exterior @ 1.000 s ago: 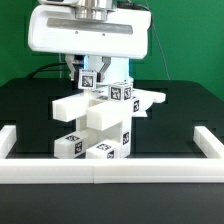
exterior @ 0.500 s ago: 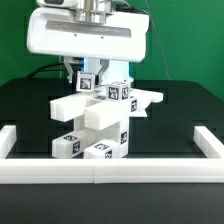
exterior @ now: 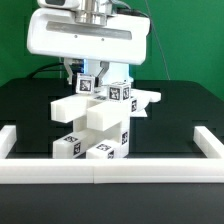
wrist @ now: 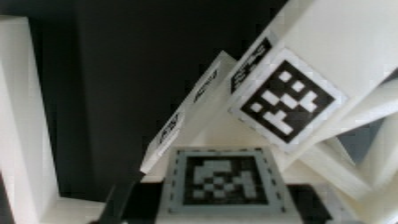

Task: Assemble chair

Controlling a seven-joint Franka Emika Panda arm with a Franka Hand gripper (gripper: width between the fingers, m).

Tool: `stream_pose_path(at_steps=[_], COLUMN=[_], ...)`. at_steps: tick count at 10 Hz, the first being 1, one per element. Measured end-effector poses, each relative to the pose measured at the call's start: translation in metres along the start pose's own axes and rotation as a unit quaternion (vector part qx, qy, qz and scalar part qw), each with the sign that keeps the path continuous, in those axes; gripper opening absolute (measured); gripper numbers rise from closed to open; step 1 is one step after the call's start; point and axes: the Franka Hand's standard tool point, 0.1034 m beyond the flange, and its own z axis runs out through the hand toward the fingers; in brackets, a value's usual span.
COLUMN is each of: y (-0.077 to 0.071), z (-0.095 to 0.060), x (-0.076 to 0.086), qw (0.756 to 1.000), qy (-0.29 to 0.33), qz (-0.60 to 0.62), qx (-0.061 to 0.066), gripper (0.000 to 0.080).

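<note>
— Where's the chair?

— The chunky white plastic tagged chair [exterior: 97, 118] stands mid-table on the black mat, behind the long white border rail [exterior: 110, 167].

— And your pincer?

— My two-finger gripper [exterior: 88, 80] pinches a top tagged part [wrist: 215, 180], I judge to seat it.

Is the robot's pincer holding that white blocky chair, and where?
Yes. The pincer sits at the top of the white blocky plastic chair, around a tagged part.

Chair [exterior: 98, 122] and rail [exterior: 110, 168] on black table [exterior: 185, 105]
</note>
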Motion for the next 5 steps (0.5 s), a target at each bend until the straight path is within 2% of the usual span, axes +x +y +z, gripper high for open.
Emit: stream_pose_path(at_steps=[5], y=[0.0000], z=[0.0000], x=[0.0000], qw=[1.000], qy=[0.000], qz=[0.000], qx=[0.000], gripper=[0.0282])
